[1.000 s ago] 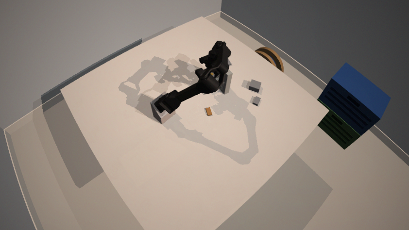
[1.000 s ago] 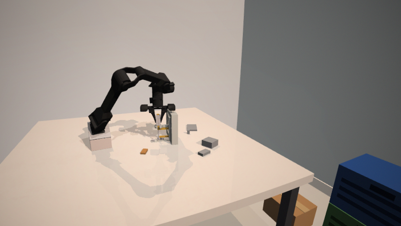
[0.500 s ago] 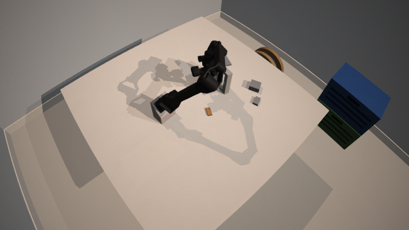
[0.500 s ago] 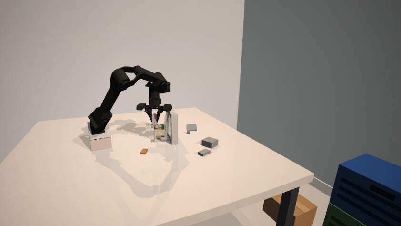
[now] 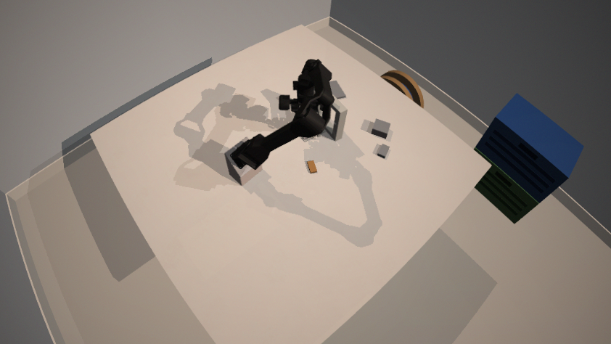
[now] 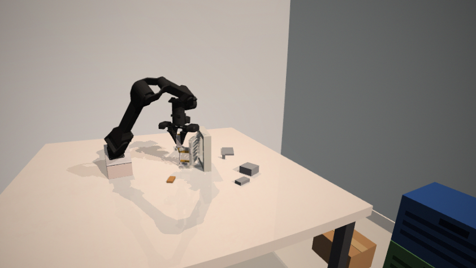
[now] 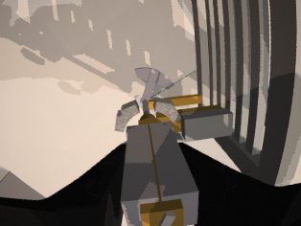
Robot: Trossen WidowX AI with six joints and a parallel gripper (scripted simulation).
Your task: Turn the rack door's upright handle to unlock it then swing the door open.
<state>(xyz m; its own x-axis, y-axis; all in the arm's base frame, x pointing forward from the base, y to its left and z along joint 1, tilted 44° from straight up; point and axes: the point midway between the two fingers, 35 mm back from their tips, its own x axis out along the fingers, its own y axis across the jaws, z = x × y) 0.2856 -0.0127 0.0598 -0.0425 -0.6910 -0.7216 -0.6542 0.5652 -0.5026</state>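
The rack's pale frame (image 5: 339, 123) (image 6: 207, 152) stands upright on the table (image 5: 265, 256) (image 6: 282, 199). The slatted door (image 6: 193, 151) (image 7: 231, 62) stands at an angle out from the frame, partly open; the exact angle is hard to tell. The upright handle (image 6: 180, 161) (image 7: 160, 172), grey with yellow parts, is on the door's arm-base side. My gripper (image 6: 178, 143) (image 7: 151, 150) points down and is shut on the handle's upper part, one black finger on each side. In the top view the arm hides the gripper, the handle and the door.
An orange block (image 5: 312, 167) (image 6: 171, 179) lies between the arm's base and the rack, toward the exterior camera. Beyond the frame are a larger grey block (image 5: 380, 128) (image 6: 249, 168), a smaller grey block (image 5: 382, 150) (image 6: 242, 181) and a raised grey plate (image 5: 337, 89) (image 6: 228, 151).
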